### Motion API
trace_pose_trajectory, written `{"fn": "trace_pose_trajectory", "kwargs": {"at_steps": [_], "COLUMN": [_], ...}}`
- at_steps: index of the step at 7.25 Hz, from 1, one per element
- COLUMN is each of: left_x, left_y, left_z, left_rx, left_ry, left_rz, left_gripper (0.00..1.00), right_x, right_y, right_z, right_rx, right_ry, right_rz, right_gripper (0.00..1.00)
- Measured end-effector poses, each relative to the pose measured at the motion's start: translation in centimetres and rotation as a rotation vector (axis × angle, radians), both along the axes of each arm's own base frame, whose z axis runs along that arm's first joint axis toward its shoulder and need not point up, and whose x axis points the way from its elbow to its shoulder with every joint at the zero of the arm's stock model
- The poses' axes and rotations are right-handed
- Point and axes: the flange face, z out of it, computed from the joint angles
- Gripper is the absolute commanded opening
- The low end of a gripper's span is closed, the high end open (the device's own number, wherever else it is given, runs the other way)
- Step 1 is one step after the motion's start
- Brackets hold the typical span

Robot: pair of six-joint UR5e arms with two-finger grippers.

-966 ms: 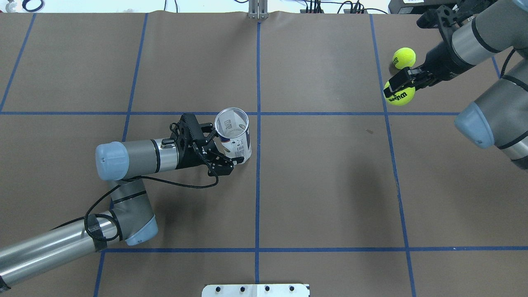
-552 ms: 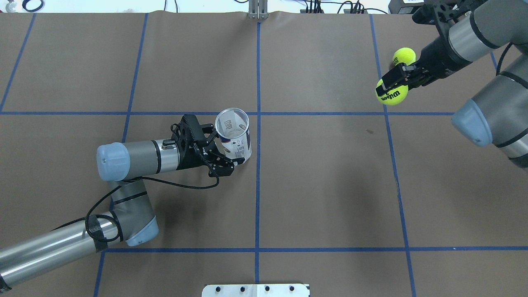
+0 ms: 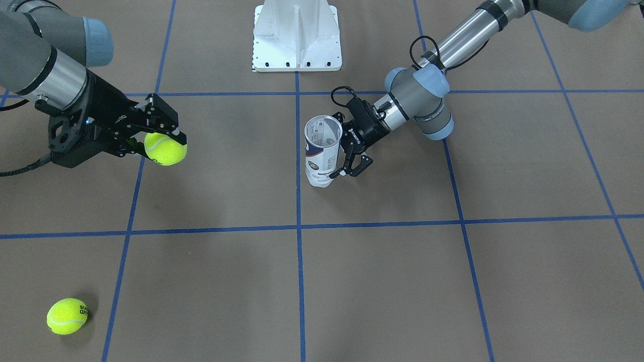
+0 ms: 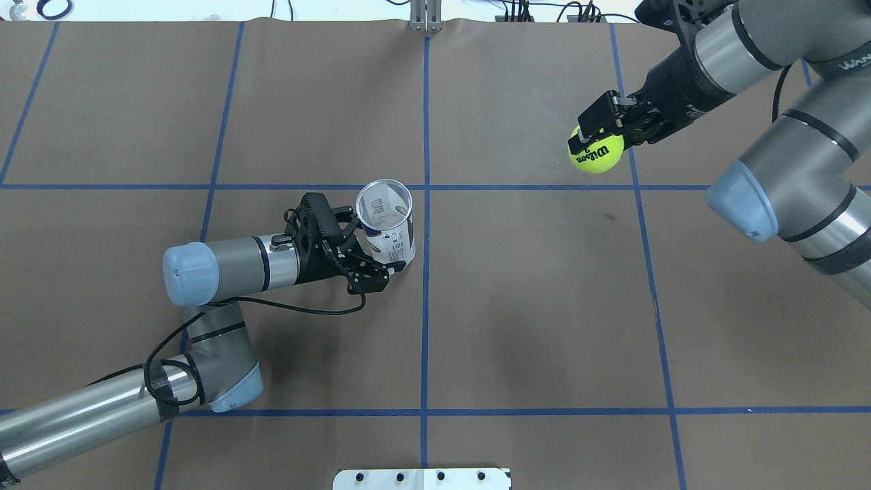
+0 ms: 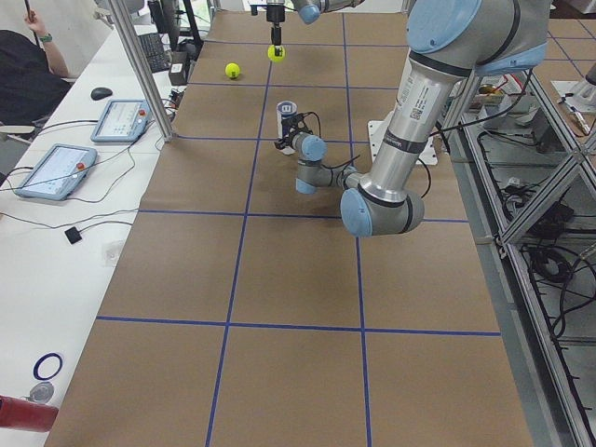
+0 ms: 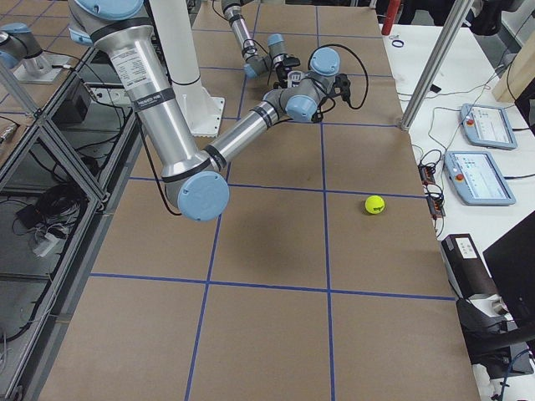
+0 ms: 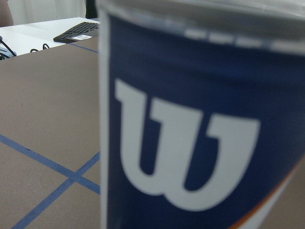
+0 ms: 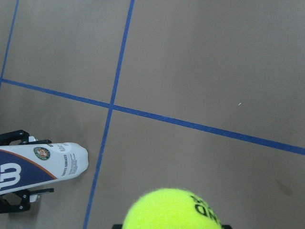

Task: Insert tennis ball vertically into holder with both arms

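The holder (image 4: 388,228), a clear tube with a navy-and-white label, stands upright near the table's middle, its mouth open. My left gripper (image 4: 376,250) is open around its lower part from the side, with a finger on each side. The holder also shows in the front view (image 3: 322,156), and its "W" logo (image 7: 186,152) fills the left wrist view. My right gripper (image 4: 600,138) is shut on a yellow tennis ball (image 4: 597,152) and holds it above the table, far right of the holder. In the right wrist view the ball (image 8: 174,210) is at the bottom and the holder (image 8: 47,164) at the left.
A second tennis ball (image 3: 67,315) lies on the table on the right, toward the far edge, beyond my right gripper. The white metal base (image 3: 297,35) stands at the near edge, in the middle. Blue tape lines cross the brown table cover.
My right gripper has moved left toward the table's middle with the ball in it. The left arm and the holder have hardly moved.
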Motion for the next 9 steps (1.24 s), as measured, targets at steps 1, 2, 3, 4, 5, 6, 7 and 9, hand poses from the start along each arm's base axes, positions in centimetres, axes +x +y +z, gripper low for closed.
{"fn": "trace_pose_trajectory", "kwargs": {"at_steps": [1, 2, 3, 4, 5, 6, 7, 9], "left_x": [0.1, 0.2, 0.4, 0.5, 0.6, 0.7, 0.7, 0.8], "left_y": [0.0, 0.0, -0.1, -0.1, -0.2, -0.2, -0.2, -0.3], "left_z": [0.0, -0.2, -0.6, -1.0, -1.2, -1.2, -1.1, -1.1], "left_rx": [0.000, 0.000, 0.002, 0.004, 0.005, 0.005, 0.005, 0.005], "left_ry": [0.000, 0.002, 0.005, 0.009, 0.012, 0.012, 0.010, 0.009], "left_rz": [0.000, 0.000, 0.001, 0.001, 0.001, 0.001, 0.001, 0.000], "left_gripper": [0.99, 0.99, 0.99, 0.99, 0.99, 0.99, 0.99, 0.99], "right_x": [-0.5, -1.1, -1.6, -1.8, -2.0, -2.1, -2.2, -2.7], "right_y": [0.4, 0.7, 0.9, 1.0, 1.1, 1.1, 1.2, 1.4], "right_z": [-0.8, -1.5, -2.0, -2.4, -2.7, -2.8, -3.2, -4.0], "right_rx": [0.002, 0.005, 0.004, 0.005, 0.006, 0.007, 0.007, -0.007], "right_ry": [-0.009, -0.015, -0.020, -0.024, -0.026, -0.027, -0.030, -0.039], "right_rz": [-0.006, -0.014, -0.019, -0.021, -0.023, -0.024, -0.025, -0.023], "right_gripper": [0.00, 0.00, 0.00, 0.00, 0.00, 0.00, 0.00, 0.00]}}
